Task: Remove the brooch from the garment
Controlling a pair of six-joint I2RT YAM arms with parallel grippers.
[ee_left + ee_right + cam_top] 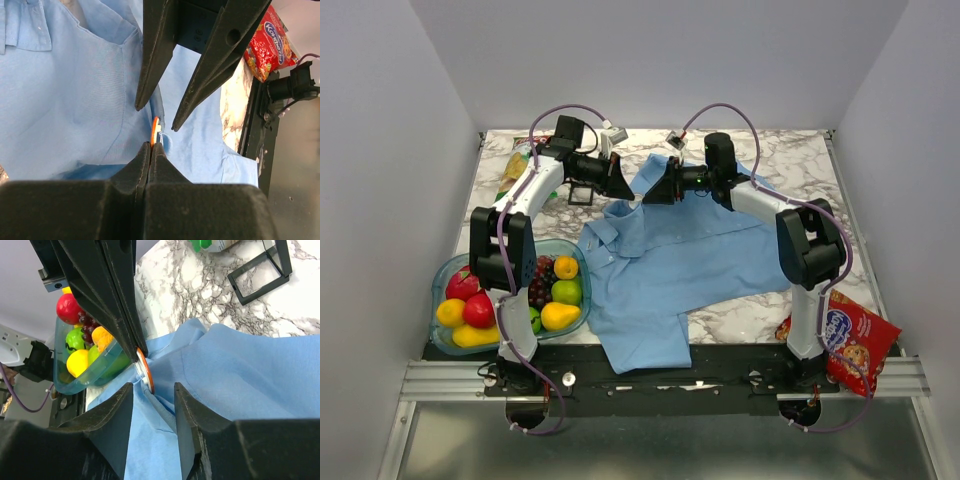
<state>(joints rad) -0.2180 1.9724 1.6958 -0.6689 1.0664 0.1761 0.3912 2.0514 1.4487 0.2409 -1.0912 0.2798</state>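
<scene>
The garment [690,250] is a light blue collared shirt spread over the marble table. The brooch [155,131] is a thin orange and white disc standing edge-on in a pinched-up fold of the cloth; it also shows in the right wrist view [145,371]. My left gripper [151,147] is shut on the brooch's edge. My right gripper [152,387] is open, its jaws on either side of the cloth fold just below the brooch, not touching it. Both grippers meet above the shirt near its collar [638,192]. In the top view the brooch is a small whitish disc between the gripper tips.
A clear bowl [582,300] of fruit stands at the left front, touching the shirt. A red snack bag [850,340] lies at the right front edge. A small black frame [582,195] and a green packet [518,165] sit at the back left.
</scene>
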